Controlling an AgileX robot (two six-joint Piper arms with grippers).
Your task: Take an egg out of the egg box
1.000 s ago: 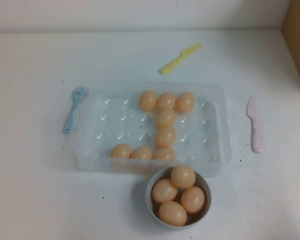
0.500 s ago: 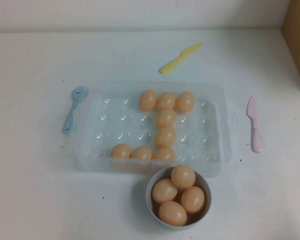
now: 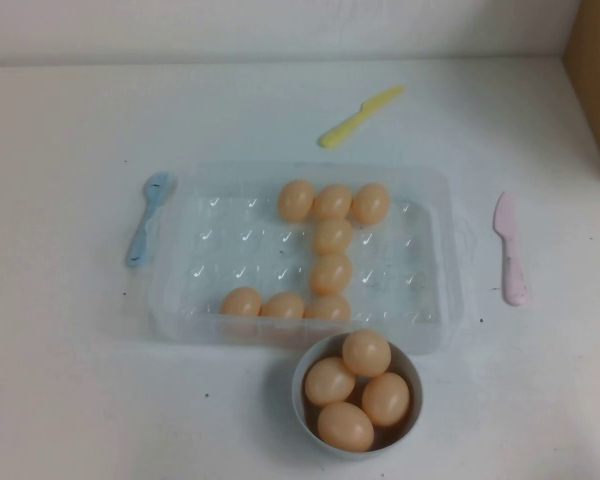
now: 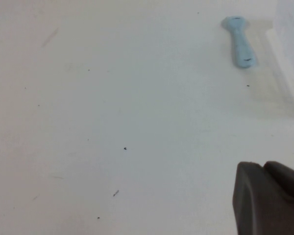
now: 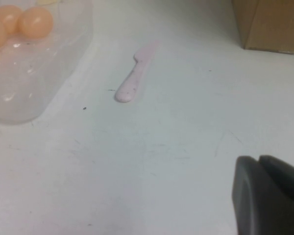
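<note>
— White desk (image 3: 60,400) lies bare along the near left and near right edges. Where are the tools?

— Low over those bare patches. The left tool (image 4: 269,196) shows only as a dark corner of its wrist view, but its fingers are together. The right tool (image 5: 269,193) has its fingers together and holds nothing.

— Nearest container?

— A small round grey-white bowl (image 3: 302,398) at the near middle, four eggs in it, touching the egg box's near wall.

— And the egg box?

— Clear plastic egg box (image 3: 185,290), mid-desk. Eight eggs sit in its dimples: three along the near row, two up the middle, three across the far row. The egg (image 3: 371,203) at the far right of that row is nearest the right arm's side.

— Around it?

— A blue spoon (image 3: 147,218) just left, a pink knife (image 3: 510,250) right with open desk beside it, a yellow knife (image 3: 359,116) beyond. A cardboard box (image 3: 595,80) stands at the far right edge. No writing readable.
</note>
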